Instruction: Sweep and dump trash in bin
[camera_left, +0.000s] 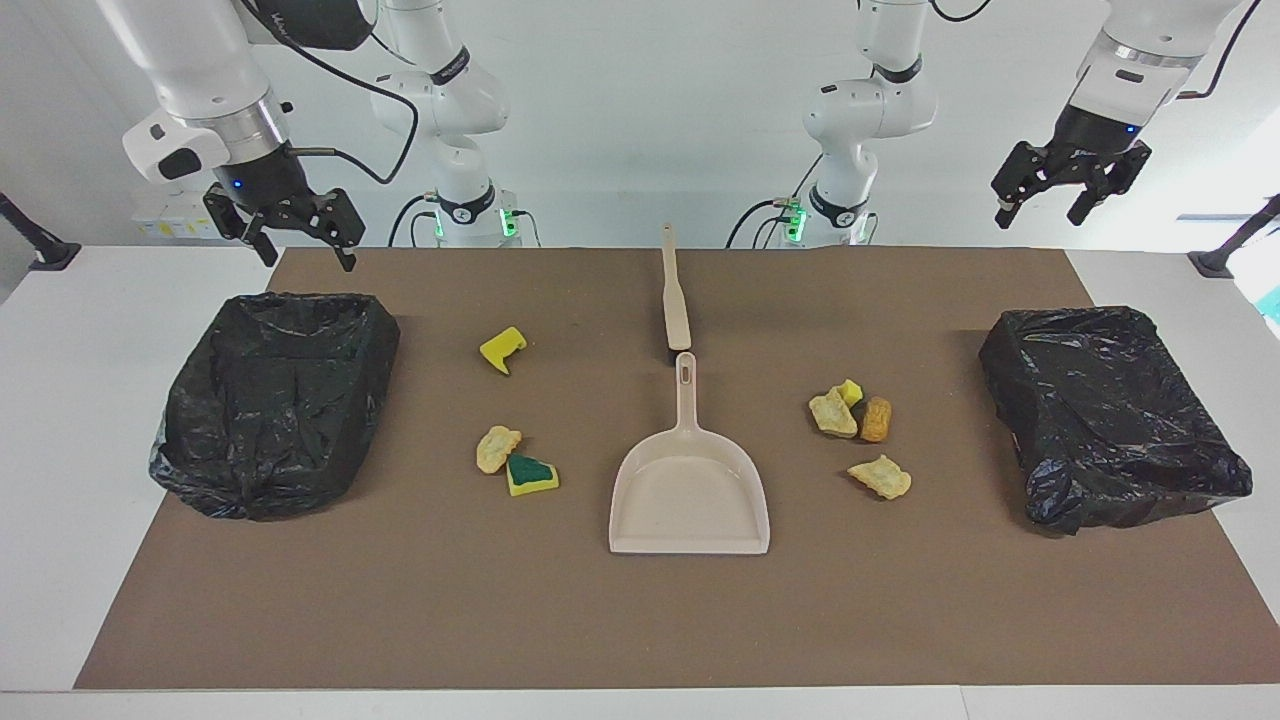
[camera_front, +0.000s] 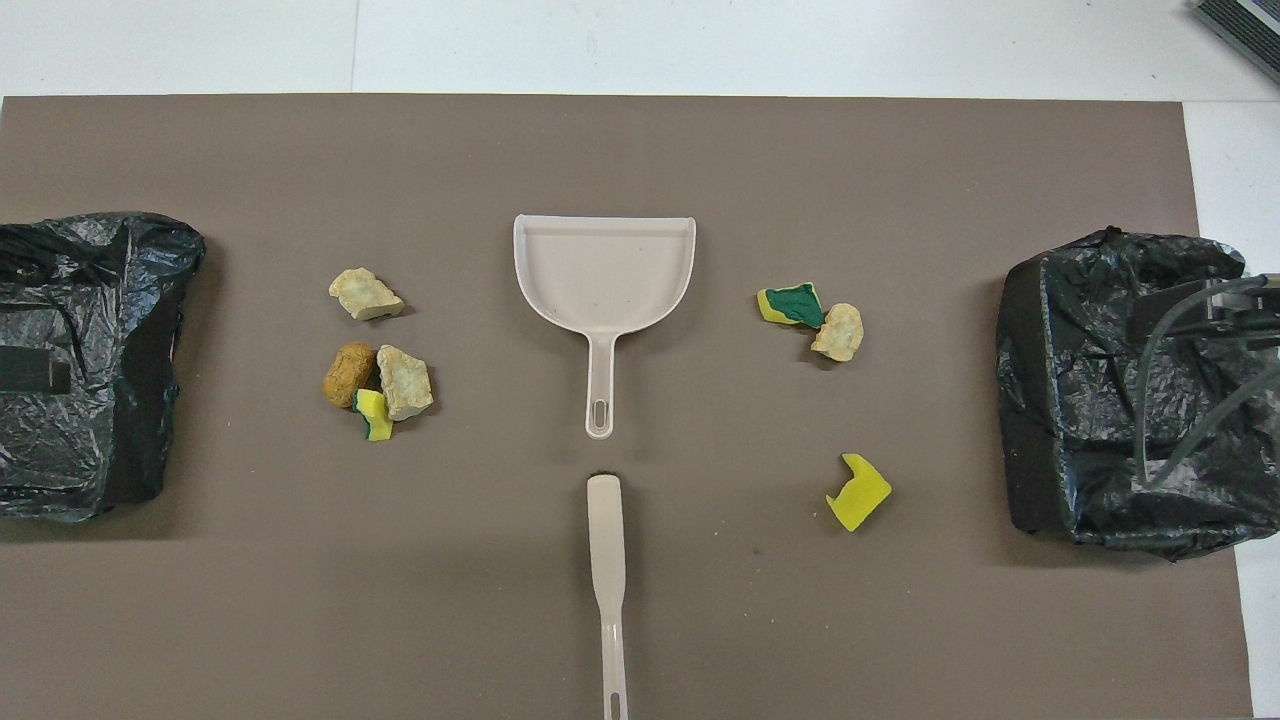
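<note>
Nothing is swept yet: my left gripper (camera_left: 1067, 190) and right gripper (camera_left: 297, 232) hang open and empty. Next I must grasp the beige, black-bristled plastic brush (camera_left: 676, 300) and the beige plastic dustpan (camera_left: 689, 480) farther out, scraps (camera_left: 860, 415) alongside.

A beige dustpan (camera_left: 689, 490) lies mid-frame on the brown mat (camera_left: 640, 620), handle pointing up at a beige brush (camera_left: 676, 295). Three scraps sit left of centre: a yellow sponge bit (camera_left: 502, 349), a tan lump (camera_left: 497, 448) touching a green-faced piece (camera_left: 531, 474). Four more cluster right of centre (camera_left: 860, 432). Black-bagged bins sit at the left (camera_left: 275, 400) and right (camera_left: 1110, 415) edges. The right gripper (camera_left: 297, 240) hangs upper left, fingers spread; the left gripper (camera_left: 1045, 200) upper right, likewise spread.
</note>
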